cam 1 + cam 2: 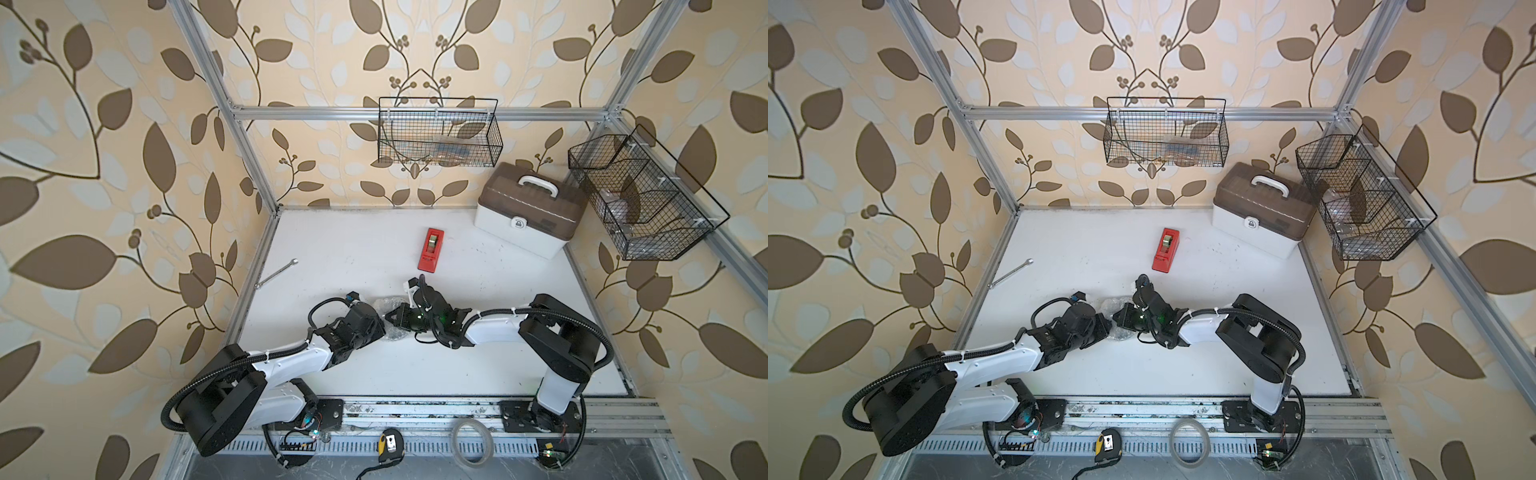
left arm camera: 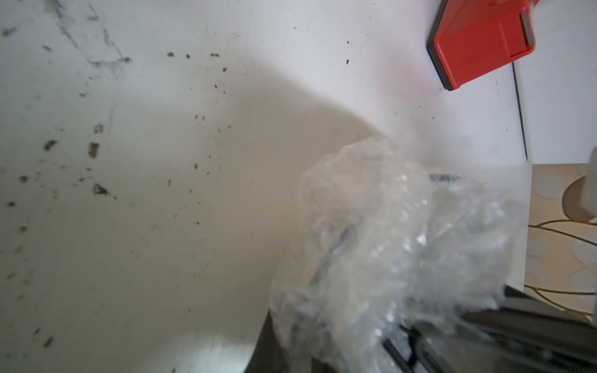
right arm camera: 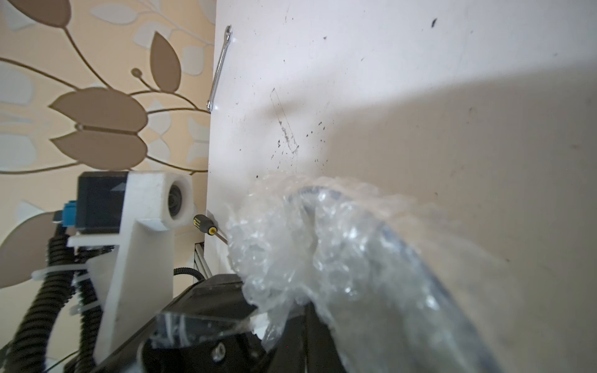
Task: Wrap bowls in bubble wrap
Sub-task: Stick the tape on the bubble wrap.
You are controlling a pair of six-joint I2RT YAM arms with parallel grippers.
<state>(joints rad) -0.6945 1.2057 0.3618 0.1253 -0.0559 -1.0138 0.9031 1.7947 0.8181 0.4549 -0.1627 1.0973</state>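
2 arms [image 1: 291, 355] [image 1: 494, 328] bent inwd | end effectors [image 1: 383, 328] [image 1: 391, 320] pinch bubble wrap [image 1: 387, 304], ctr

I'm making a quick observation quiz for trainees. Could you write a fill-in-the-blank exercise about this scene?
1. The tape dispenser is ___ in colour.
2. The bubble wrap is bunched up between the two robot ___.
3. The brown-lidded box has a ___ handle.
4. The long metal tool lying flat is a ___.
Missing words: red; arms; white; wrench.
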